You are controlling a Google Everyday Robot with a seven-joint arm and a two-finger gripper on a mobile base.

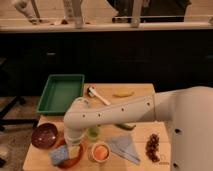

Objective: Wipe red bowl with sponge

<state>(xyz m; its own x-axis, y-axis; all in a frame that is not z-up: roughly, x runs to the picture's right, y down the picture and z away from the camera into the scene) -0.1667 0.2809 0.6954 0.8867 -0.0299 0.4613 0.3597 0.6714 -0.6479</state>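
The red bowl [75, 159] sits at the table's front left, mostly covered by my arm. The blue-grey sponge [59, 155] is held by my gripper over the bowl's left part, sticking out over its rim. My white arm reaches in from the right and bends down over the bowl. The gripper [73, 148] points down into the bowl, holding the sponge near its right edge. The wrist hides where the gripper and sponge meet.
A maroon-brown bowl [44, 135] stands left of the red bowl. A small cup with orange inside [101, 152] and a pale-blue folded cloth [125, 147] lie to its right. A green tray [61, 93], a utensil [98, 95], a banana [122, 93] and a dark snack [152, 146] are also on the table.
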